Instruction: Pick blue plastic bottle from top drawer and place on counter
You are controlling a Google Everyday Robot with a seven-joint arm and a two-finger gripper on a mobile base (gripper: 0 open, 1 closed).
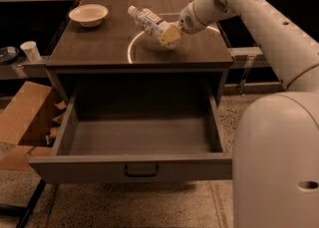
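The blue plastic bottle (pixel 147 22) is a clear bottle with a white cap and a white label. It is tilted above the counter (pixel 94 48), cap pointing up and left. My gripper (pixel 170 35) is opening at the bottle's lower end, over the white arc on the counter. The top drawer (pixel 134 167) is pulled fully open below the counter, and its inside is bare. Its dark bar handle (pixel 141 171) faces the front.
A white bowl (pixel 88 14) sits at the counter's back left. A white paper cup (pixel 31 51) stands on a low shelf to the left. A cardboard box (pixel 22 120) lies on the floor by the drawer's left side. My white arm and body fill the right.
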